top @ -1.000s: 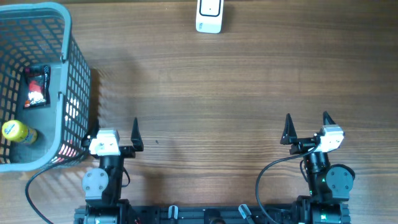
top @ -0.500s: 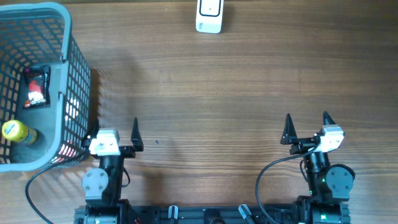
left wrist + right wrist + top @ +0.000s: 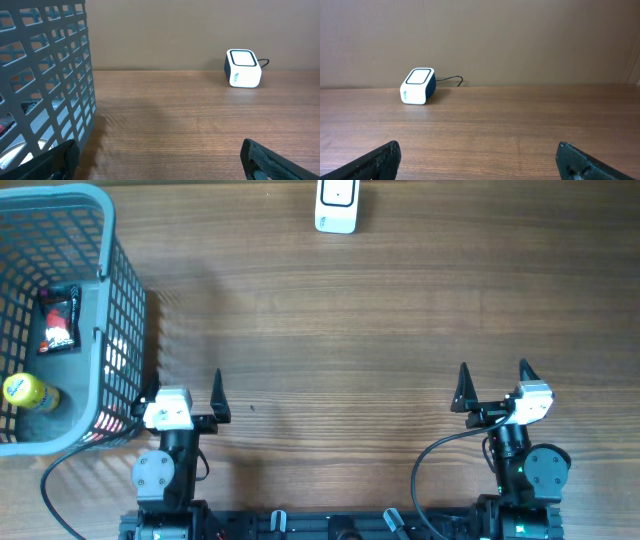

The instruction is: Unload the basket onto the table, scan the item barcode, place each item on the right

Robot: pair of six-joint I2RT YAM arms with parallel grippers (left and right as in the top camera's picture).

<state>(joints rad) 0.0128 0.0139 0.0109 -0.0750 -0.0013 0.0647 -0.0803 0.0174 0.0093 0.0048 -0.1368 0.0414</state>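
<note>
The left gripper (image 3: pixel 185 385) stands with its jaws spread wide and holds nothing, parked at the near edge of the table (image 3: pixel 330 330) just beside the basket (image 3: pixel 105 240). The right gripper (image 3: pixel 493 370) is likewise wide and empty, well apart on the other side. The candidates for scanning lie inside the basket at the far left: a black-and-red packet (image 3: pixel 58 318) flat on its floor and a yellow bottle (image 3: pixel 28 391) on its side, nearer the robot. Which one is meant I cannot tell. The packet looks light, soft and probably slippery film, so a pinch across one edge seems safest. The bottle looks stiff and round, apt to roll, and is best taken across its body. The scanner (image 3: pixel 337 205) sits at the far edge, mid-table, with bare wood between. The main obstacle is the basket's tall lattice wall, which likely calls for a reach from above, over the rim.
</note>
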